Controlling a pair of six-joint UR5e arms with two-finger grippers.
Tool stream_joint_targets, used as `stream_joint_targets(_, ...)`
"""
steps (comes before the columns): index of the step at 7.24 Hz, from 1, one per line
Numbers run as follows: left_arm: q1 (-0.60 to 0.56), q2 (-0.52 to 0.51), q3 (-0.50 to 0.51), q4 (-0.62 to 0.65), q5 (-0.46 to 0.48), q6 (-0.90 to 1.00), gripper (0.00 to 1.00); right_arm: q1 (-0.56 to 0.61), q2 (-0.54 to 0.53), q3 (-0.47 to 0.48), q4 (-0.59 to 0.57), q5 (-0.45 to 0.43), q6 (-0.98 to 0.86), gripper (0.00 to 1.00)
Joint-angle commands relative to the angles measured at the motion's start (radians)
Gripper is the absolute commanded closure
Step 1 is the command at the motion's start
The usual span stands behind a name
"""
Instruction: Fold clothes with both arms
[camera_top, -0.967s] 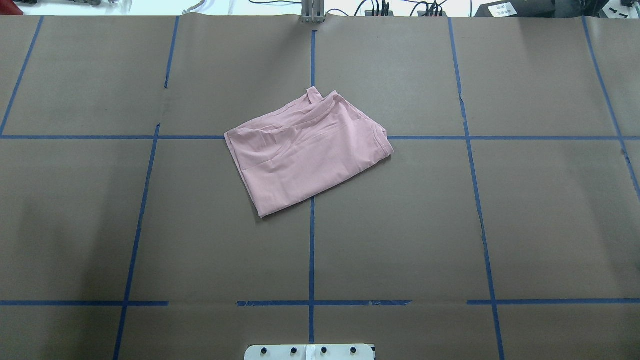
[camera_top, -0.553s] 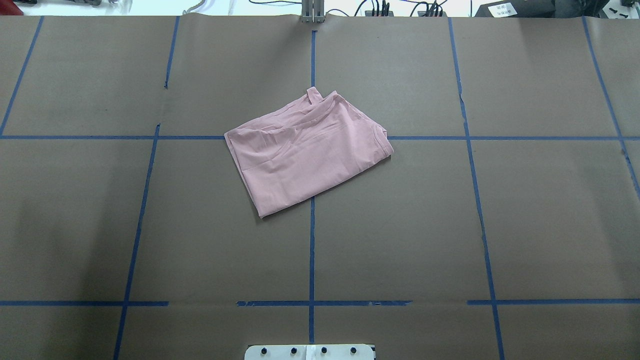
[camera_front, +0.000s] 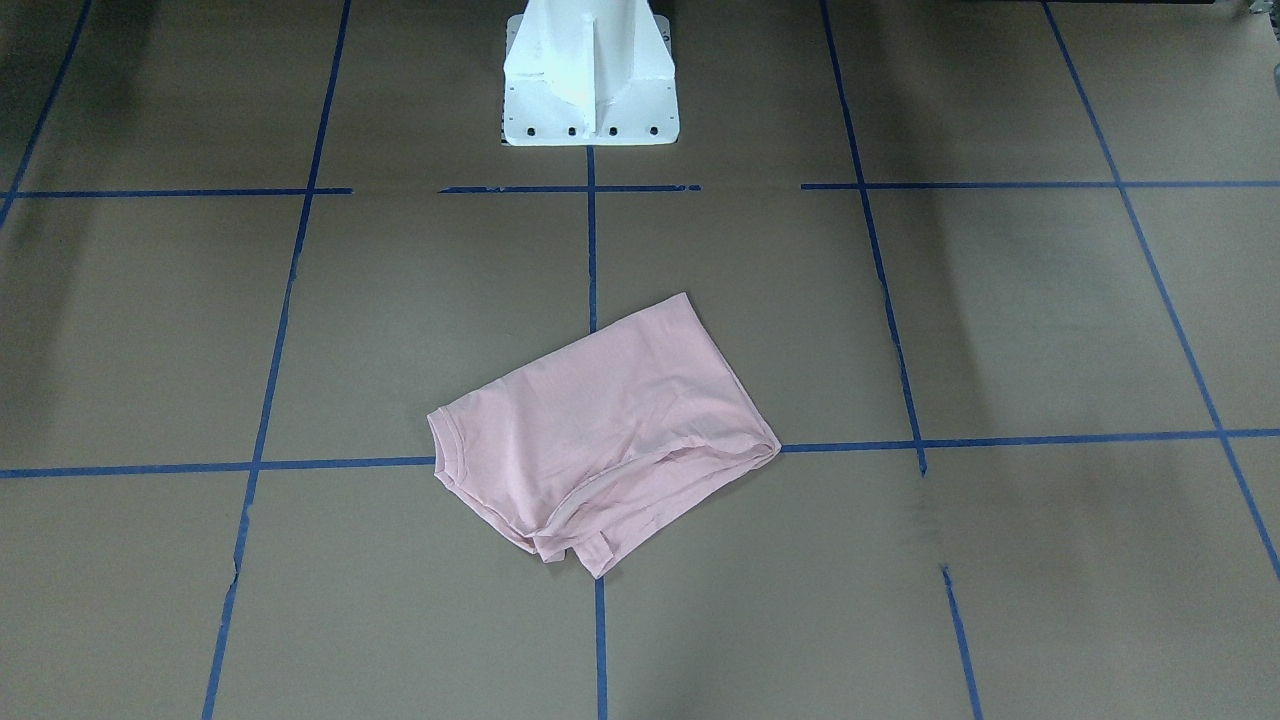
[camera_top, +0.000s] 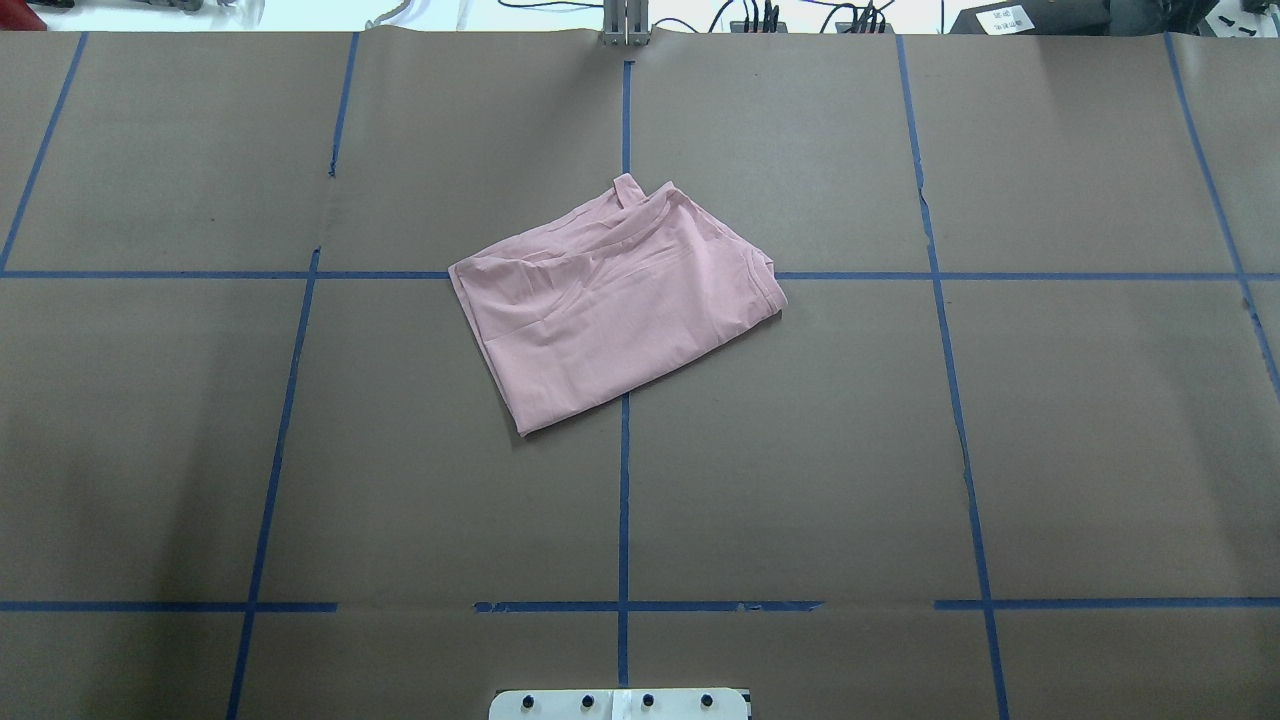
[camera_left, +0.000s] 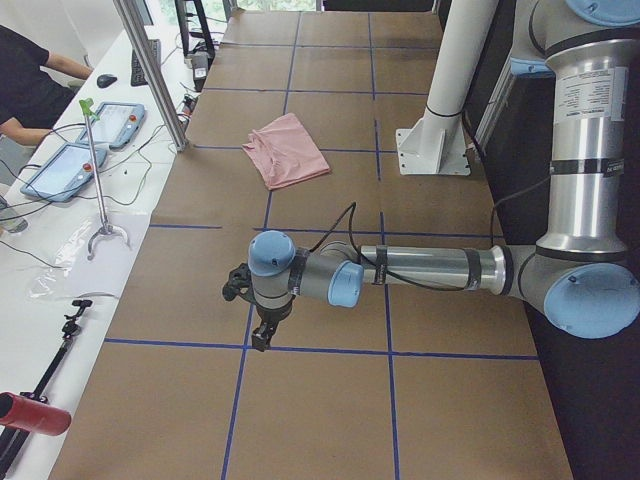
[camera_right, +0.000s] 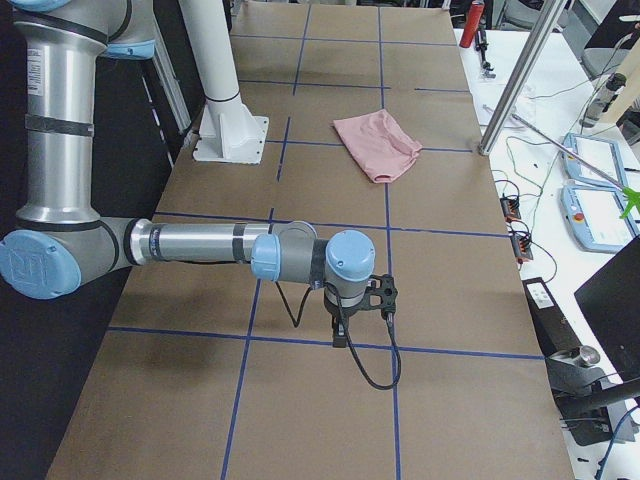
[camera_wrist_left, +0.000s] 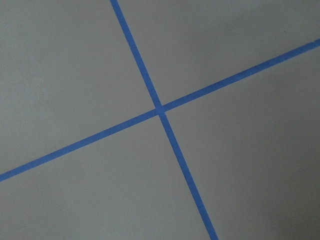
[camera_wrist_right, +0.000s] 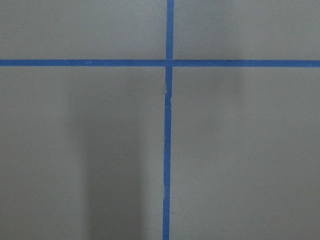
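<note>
Pink T-shirt (camera_top: 615, 305), quantity one, lies folded on the brown table (camera_top: 1100, 450), covering one crossing of the blue tape (camera_top: 623, 500), well apart from both grippers. Grippers, quantity two: left gripper (camera_left: 262, 335) and right gripper (camera_right: 341, 335), visible in side views only; both are open. Lower shirt layers are hidden.

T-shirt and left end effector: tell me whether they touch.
Apart. The exterior left view shows the left end effector hanging over bare table, with the T-shirt lying well beyond it.
</note>
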Motion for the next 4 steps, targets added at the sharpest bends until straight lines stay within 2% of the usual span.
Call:
stream_joint_targets(1,0.001,-0.003,0.005,-0.003,0.0,-0.068,0.0,-0.009,0.005,0.002,0.0,-0.003,0.012,0.0)
stream_joint_targets(4,0.001,-0.005,0.005,-0.001,0.0,-0.068,0.0,-0.044,0.013,-0.01,0.049,-0.021,0.091,0.0)
